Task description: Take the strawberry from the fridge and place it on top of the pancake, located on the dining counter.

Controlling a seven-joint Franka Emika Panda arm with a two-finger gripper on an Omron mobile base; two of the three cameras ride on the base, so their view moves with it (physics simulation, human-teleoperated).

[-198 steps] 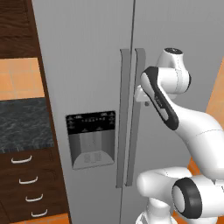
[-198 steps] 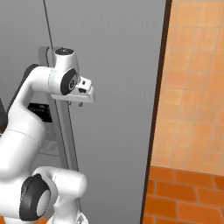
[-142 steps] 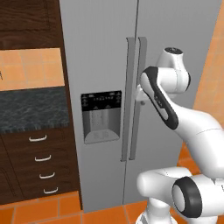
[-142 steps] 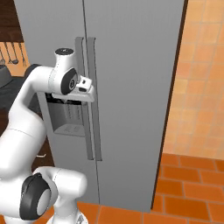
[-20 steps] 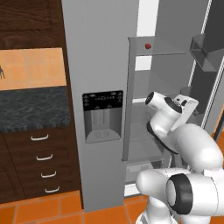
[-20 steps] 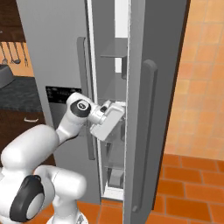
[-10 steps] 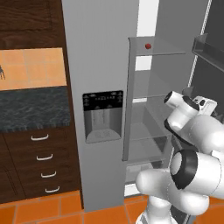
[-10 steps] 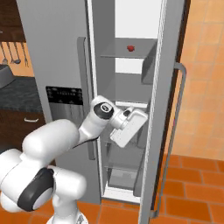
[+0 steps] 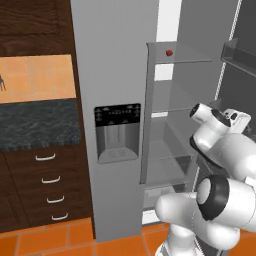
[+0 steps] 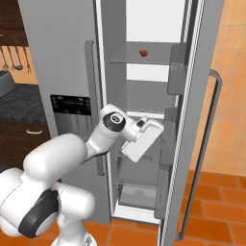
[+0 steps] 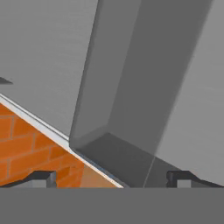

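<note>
Fridge (image 10: 72,57) right door (image 10: 204,96) now swung wider than half a second ago, baring strawberry (image 10: 143,52) on upper glass shelf (image 10: 144,61), at 12 o'clock above the arm. Gripper (image 11: 112,178) empty, tips wide apart beside door edge. Reaching in now looks possible

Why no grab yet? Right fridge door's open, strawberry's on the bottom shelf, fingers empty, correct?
Not the bottom shelf: the strawberry sits on the top shelf, as the right base view shows. The fridge right door is open, and the fingers are apart and empty.
</note>
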